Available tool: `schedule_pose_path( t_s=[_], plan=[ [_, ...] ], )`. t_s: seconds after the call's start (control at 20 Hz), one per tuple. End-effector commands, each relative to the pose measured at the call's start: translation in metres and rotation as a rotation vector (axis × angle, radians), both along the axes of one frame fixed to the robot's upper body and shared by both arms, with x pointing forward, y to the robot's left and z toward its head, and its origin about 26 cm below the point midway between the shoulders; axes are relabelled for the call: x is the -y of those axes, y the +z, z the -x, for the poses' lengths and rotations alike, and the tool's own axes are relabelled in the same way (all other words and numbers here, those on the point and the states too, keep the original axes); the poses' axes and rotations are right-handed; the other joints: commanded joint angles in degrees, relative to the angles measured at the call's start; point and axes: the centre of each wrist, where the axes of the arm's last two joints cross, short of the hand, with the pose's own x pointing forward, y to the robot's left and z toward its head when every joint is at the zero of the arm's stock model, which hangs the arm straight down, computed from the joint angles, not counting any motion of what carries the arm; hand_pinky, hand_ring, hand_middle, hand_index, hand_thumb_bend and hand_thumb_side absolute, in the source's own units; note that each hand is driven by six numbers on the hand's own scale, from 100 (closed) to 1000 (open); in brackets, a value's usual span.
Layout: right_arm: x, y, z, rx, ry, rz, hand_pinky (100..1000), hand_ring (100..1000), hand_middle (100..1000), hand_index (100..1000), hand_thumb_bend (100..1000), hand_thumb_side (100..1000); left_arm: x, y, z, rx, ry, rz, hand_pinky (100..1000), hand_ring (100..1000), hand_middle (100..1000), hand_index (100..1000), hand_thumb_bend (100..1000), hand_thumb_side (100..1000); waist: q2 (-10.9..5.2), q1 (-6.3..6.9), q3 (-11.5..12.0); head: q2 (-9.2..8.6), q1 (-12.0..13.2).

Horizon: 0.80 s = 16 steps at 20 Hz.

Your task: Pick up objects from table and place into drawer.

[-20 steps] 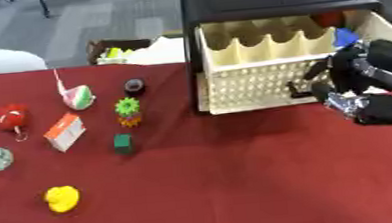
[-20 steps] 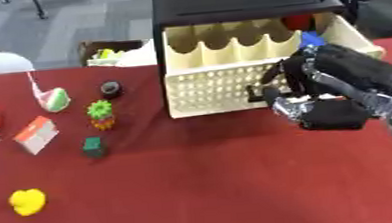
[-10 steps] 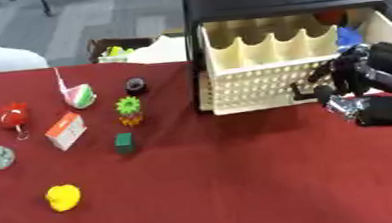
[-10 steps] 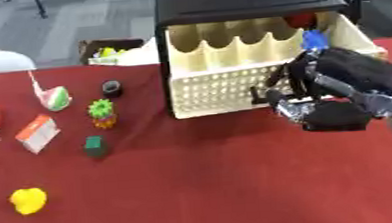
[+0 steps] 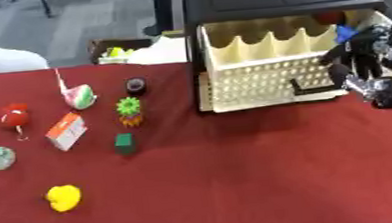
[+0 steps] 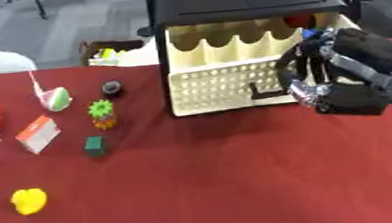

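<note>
Robot hand working at the open drawer while a row of objects is waiting on the red table.

The right hand (image 6: 324,76) is hanging at the front right corner of the cream drawer (image 6: 223,81), its fingers curled down beside the dark handle (image 6: 264,89); whether they are grasping anything cannot be told. The drawer is standing pulled out of the black cabinet (image 6: 235,0), long side running left to right, open top facing up, apparently so objects can be dropped in; something red and something blue are showing at its far right. Well apart to the left are lying a yellow object (image 5: 63,197), a green block (image 5: 124,142), a pineapple toy (image 5: 129,112) standing upright, and an orange-and-white box (image 5: 66,131) flat on its side. The left hand is not showing.
</note>
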Motion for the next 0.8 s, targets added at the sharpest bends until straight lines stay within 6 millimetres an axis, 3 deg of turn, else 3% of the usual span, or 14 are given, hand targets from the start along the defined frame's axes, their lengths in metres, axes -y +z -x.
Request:
schedule_pose_path(
  t_s=[0.05,0.45,0.8],
  plan=[
    [0.004,0.017,0.004,0.054,0.005,-0.001,306,389,454,761,100,1000,-0.002,0.007,0.003,0.026,0.009,-0.009,475,579,615,751,100,822,-1.36,-0.05,-0.2,0.27,0.4],
    [0.008,0.018,0.006,0.061,0.02,-0.031,302,381,445,756,100,1000,-0.003,0.006,0.003,0.025,0.012,-0.008,476,580,615,751,100,821,-1.85,0.11,-0.7,0.42,1.0],
    [0.014,0.031,0.01,0.129,0.04,-0.133,300,363,425,743,100,1000,-0.005,0.006,0.004,0.026,0.019,-0.008,476,580,616,752,100,819,-2.18,0.32,-1.1,0.66,1.8]
  ],
)
